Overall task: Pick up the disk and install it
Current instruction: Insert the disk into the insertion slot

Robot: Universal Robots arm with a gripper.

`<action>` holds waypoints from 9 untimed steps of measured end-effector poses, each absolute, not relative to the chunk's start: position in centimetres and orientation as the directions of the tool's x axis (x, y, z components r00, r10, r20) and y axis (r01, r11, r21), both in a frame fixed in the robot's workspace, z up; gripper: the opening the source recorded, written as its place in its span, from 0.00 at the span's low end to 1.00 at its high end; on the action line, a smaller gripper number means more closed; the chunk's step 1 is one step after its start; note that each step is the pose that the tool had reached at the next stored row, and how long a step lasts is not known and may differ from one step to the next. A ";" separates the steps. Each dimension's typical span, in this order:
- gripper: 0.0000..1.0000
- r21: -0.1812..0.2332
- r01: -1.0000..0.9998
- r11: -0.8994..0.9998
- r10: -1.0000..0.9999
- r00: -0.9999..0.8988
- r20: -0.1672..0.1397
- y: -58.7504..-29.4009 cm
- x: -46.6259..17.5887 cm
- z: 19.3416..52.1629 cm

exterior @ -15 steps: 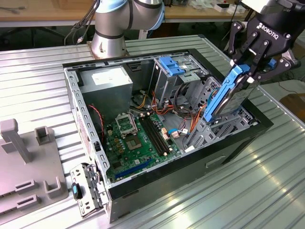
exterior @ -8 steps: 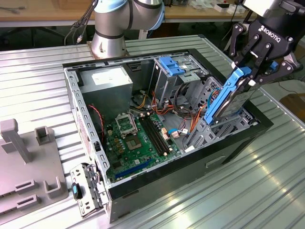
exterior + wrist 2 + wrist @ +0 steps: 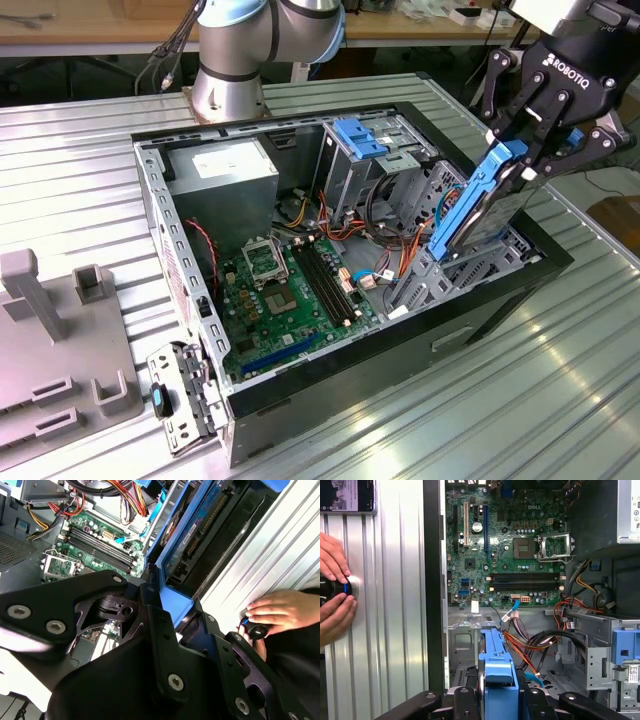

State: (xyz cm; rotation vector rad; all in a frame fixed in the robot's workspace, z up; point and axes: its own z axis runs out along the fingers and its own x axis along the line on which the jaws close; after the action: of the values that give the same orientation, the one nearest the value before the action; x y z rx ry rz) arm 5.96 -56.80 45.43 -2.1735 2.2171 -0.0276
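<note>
The disk (image 3: 478, 210), a dark drive in a blue carrier rail, stands steeply tilted over the open computer case (image 3: 500, 300), at the exterior view's right. Its lower end reaches into the drive bay (image 3: 450, 265). My black gripper (image 3: 527, 158) is shut on the disk's upper end, one finger on each side of the blue rail. In the first wrist view the blue rail of the disk (image 3: 496, 662) runs out from between the fingers (image 3: 466, 702). The second wrist view shows the disk (image 3: 197, 527) edge-on against the case wall.
Inside the case lie a green motherboard (image 3: 290, 290), a grey power-supply box (image 3: 225, 172), a light-blue latch (image 3: 360, 135) and orange and red cables (image 3: 530, 650). Grey fixtures (image 3: 60, 330) stand at the exterior view's left. A person's hands (image 3: 332, 587) rest on a round knob on the ribbed table beside the case.
</note>
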 end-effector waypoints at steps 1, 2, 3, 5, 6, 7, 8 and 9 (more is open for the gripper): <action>0.37 -0.038 -0.999 0.020 -1.000 -0.019 -0.014 -56.8 6.0 45.4; 0.37 -0.038 -0.999 0.020 -1.000 -0.019 -0.014 -56.8 6.2 45.4; 0.37 -0.038 -0.999 0.020 -1.000 -0.020 -0.014 -56.8 6.2 45.4; 0.37 -0.038 -0.999 0.020 -1.000 -0.020 -0.014 -56.8 6.2 45.4; 0.37 -0.038 -0.999 0.020 -1.000 -0.020 -0.014 -56.8 6.1 45.4; 0.37 -0.038 -0.999 0.021 -1.000 -0.020 -0.014 -56.8 6.1 45.4; 0.37 -0.038 -0.999 0.021 -1.000 -0.020 -0.014 -56.8 6.0 45.4; 0.37 -0.038 -0.999 0.021 -1.000 -0.020 -0.014 -56.8 6.0 45.4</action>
State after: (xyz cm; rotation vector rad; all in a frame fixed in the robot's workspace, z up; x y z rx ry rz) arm 6.02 -56.76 45.41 -2.1729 2.2176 -0.0275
